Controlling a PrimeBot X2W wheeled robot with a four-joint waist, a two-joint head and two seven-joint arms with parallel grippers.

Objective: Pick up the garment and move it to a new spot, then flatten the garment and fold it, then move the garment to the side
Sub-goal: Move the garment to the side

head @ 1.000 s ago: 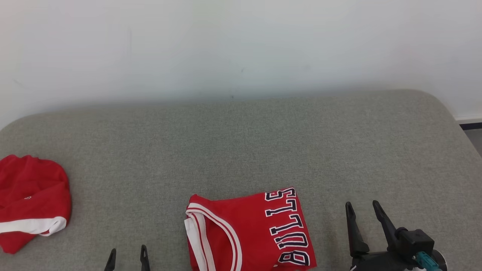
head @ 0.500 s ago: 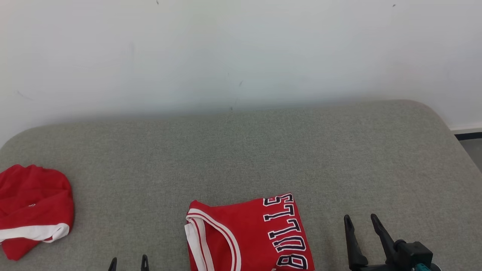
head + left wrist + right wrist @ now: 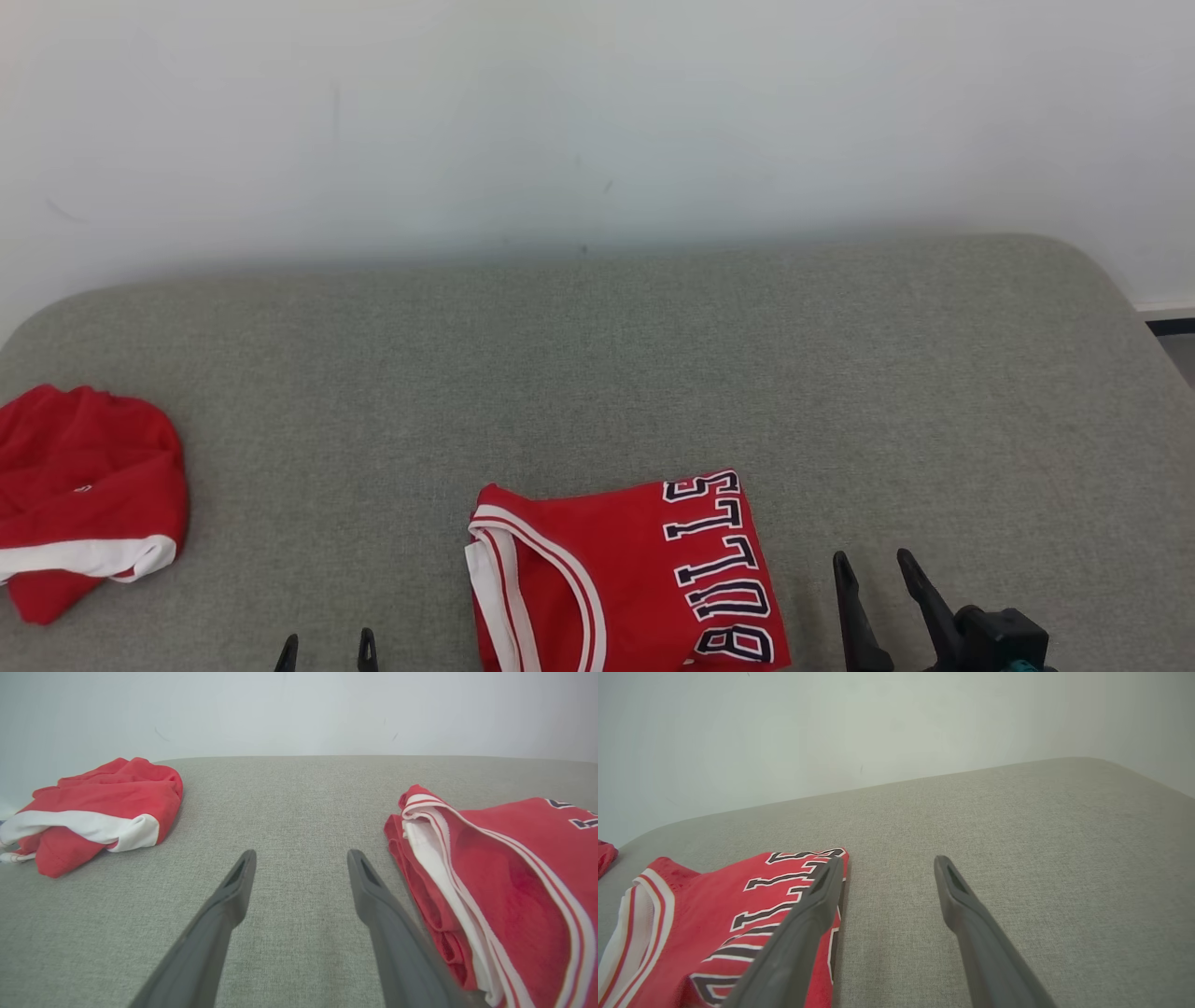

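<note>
Between left gripper (image 3: 328, 641) and right gripper (image 3: 873, 560) lies the folded jersey (image 3: 625, 579), its lettered edge nearer the right one (both grippers spread wide, holding nothing).

On the cushion (image 3: 653, 355), jersey (image 3: 616, 579) centre; other garment (image 3: 84, 495) left (well apart)

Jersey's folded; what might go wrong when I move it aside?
The jersey shows loose stacked layers at its white-trimmed edge; the open left fingers catching only the top layer may undo the fold. Carried left, it could land on the crumpled red garment.
</note>
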